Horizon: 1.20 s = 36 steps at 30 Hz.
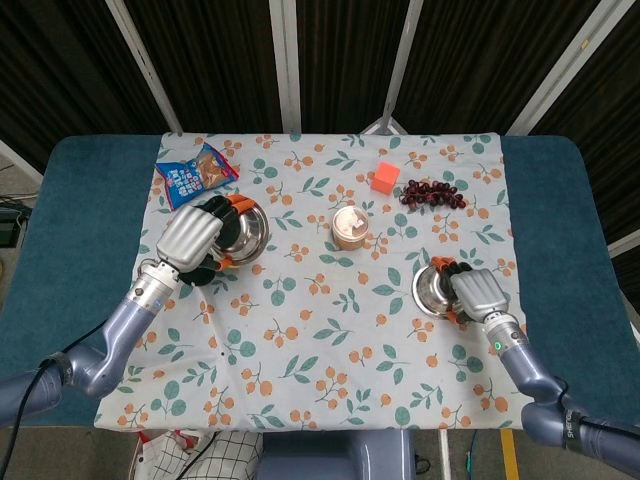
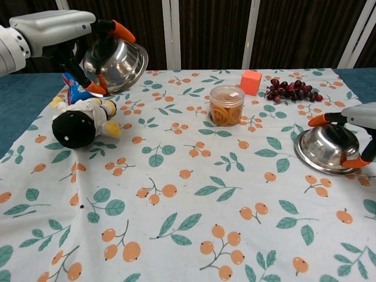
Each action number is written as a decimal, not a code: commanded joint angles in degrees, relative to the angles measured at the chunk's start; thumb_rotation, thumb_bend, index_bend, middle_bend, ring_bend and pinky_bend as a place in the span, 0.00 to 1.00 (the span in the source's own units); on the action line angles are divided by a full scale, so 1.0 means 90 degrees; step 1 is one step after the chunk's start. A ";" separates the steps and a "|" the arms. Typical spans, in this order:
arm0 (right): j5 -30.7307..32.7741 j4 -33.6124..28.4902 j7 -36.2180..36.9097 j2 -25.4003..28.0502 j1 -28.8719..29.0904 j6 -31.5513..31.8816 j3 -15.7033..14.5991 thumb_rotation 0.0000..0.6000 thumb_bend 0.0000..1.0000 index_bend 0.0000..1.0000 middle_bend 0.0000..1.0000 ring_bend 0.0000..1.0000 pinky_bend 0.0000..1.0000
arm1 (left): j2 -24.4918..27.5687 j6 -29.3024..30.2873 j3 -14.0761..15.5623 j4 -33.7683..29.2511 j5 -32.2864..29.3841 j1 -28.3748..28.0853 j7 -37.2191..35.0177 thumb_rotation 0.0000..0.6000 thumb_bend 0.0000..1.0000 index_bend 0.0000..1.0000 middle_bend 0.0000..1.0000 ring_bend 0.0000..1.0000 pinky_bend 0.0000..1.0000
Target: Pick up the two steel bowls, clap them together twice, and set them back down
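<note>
- Dark slatted panels with pale uprights stand behind a blue counter (image 1: 80, 210), most of it covered by a white cloth (image 2: 194, 194) printed with orange berries and green leaves.
- Left hand (image 2: 56, 26), far left in the chest view, has its orange-tipped fingers (image 2: 120, 27) wrapped around the left steel bowl (image 2: 116, 61), which it holds tilted above the cloth near the back left corner.
- Right hand (image 1: 478, 293) grips the right steel bowl (image 2: 326, 150) at the right edge of the cloth, fingers on its rim; whether the bowl is lifted clear of the cloth cannot be told.
- Black and white plush toy (image 2: 79, 122) lies on the cloth below the left bowl.
- Blue snack packet (image 1: 197, 172) lies at the back left corner.
- Clear tub of orange rings (image 2: 227, 106) stands near the middle.
- Dark grapes (image 2: 292, 91) lie at the back right.
- Small orange cube (image 2: 251, 82) sits just left of the grapes.
</note>
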 commanded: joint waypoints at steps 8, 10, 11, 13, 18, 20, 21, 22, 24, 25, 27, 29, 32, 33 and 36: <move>-0.0283 -0.0481 0.0932 0.0332 -0.0249 0.0627 0.0342 1.00 0.35 0.87 0.79 0.87 1.00 | -0.0129 0.0169 0.0026 0.0189 0.0197 0.0010 -0.0344 1.00 0.31 0.45 0.53 0.41 0.58; -0.0440 -0.0581 0.1649 0.0436 -0.0340 0.0779 0.0531 1.00 0.35 0.87 0.79 0.87 1.00 | -0.0180 0.0274 0.0037 0.0241 0.0335 0.0015 -0.0557 1.00 0.31 0.45 0.53 0.41 0.58; -0.0498 -0.0626 0.2018 0.0488 -0.0381 0.0828 0.0623 1.00 0.35 0.87 0.79 0.87 1.00 | -0.0205 0.0334 0.0038 0.0266 0.0407 0.0014 -0.0661 1.00 0.31 0.44 0.53 0.41 0.58; -0.0661 -0.0732 0.2995 0.0658 -0.0465 0.0849 0.0816 1.00 0.36 0.87 0.79 0.87 1.00 | -0.0273 0.0520 0.0055 0.0362 0.0641 0.0008 -0.0939 1.00 0.31 0.44 0.53 0.41 0.58; -0.0795 -0.0948 0.5219 0.1056 -0.0570 0.0680 0.1296 1.00 0.38 0.87 0.79 0.87 1.00 | -0.0521 0.1153 0.0014 0.0654 0.1143 0.0005 -0.1574 1.00 0.31 0.44 0.53 0.41 0.58; -0.0771 -0.1025 0.6131 0.1251 -0.0564 0.0450 0.1500 1.00 0.38 0.87 0.79 0.87 1.00 | -0.0641 0.1418 -0.0029 0.0780 0.1293 0.0001 -0.1831 1.00 0.31 0.44 0.53 0.41 0.58; -0.0739 -0.1069 0.6609 0.1341 -0.0558 0.0318 0.1610 1.00 0.38 0.87 0.79 0.87 1.00 | -0.0707 0.1543 -0.0056 0.0842 0.1352 -0.0003 -0.1939 1.00 0.31 0.44 0.53 0.41 0.58; -0.0732 -0.1096 0.7225 0.1469 -0.0533 0.0084 0.1729 1.00 0.38 0.87 0.80 0.87 1.00 | -0.0804 0.1696 -0.0086 0.0948 0.1425 -0.0014 -0.2075 1.00 0.31 0.44 0.53 0.41 0.58; -0.0700 -0.1130 0.8069 0.1601 -0.0487 -0.0264 0.1890 1.00 0.39 0.87 0.80 0.87 1.00 | -0.0935 0.1885 -0.0122 0.1085 0.1512 -0.0033 -0.2236 1.00 0.31 0.44 0.53 0.41 0.58; -0.0686 -0.1159 0.8721 0.1697 -0.0441 -0.0587 0.1999 1.00 0.39 0.88 0.80 0.87 1.00 | -0.1031 0.1999 -0.0137 0.1182 0.1570 -0.0051 -0.2345 1.00 0.31 0.44 0.53 0.41 0.58; -0.0709 -0.1176 0.9567 0.1817 -0.0374 -0.1035 0.2138 1.00 0.40 0.88 0.80 0.87 1.00 | -0.1135 0.2065 -0.0127 0.1290 0.1629 -0.0083 -0.2461 1.00 0.31 0.44 0.53 0.41 0.58; -0.0848 -0.1131 1.0406 0.1911 -0.0291 -0.1484 0.2276 1.00 0.41 0.88 0.80 0.87 1.00 | -0.1225 0.2088 -0.0095 0.1405 0.1708 -0.0139 -0.2552 1.00 0.31 0.44 0.53 0.41 0.58; -0.1177 -0.1064 1.1142 0.1968 -0.0163 -0.1937 0.2337 1.00 0.42 0.88 0.80 0.87 1.00 | -0.1376 0.2221 -0.0060 0.1691 0.1916 -0.0247 -0.2408 1.00 0.31 0.44 0.53 0.41 0.58; -0.1257 -0.1077 1.1329 0.1973 -0.0133 -0.2033 0.2348 1.00 0.42 0.88 0.80 0.87 1.00 | -0.1443 0.2287 -0.0046 0.1795 0.1997 -0.0282 -0.2339 1.00 0.31 0.44 0.53 0.41 0.58; -0.1596 -0.1183 1.1773 0.1973 -0.0070 -0.2167 0.2343 1.00 0.43 0.88 0.80 0.87 1.00 | -0.1691 0.2455 -0.0005 0.2104 0.2198 -0.0400 -0.2273 1.00 0.31 0.44 0.53 0.41 0.58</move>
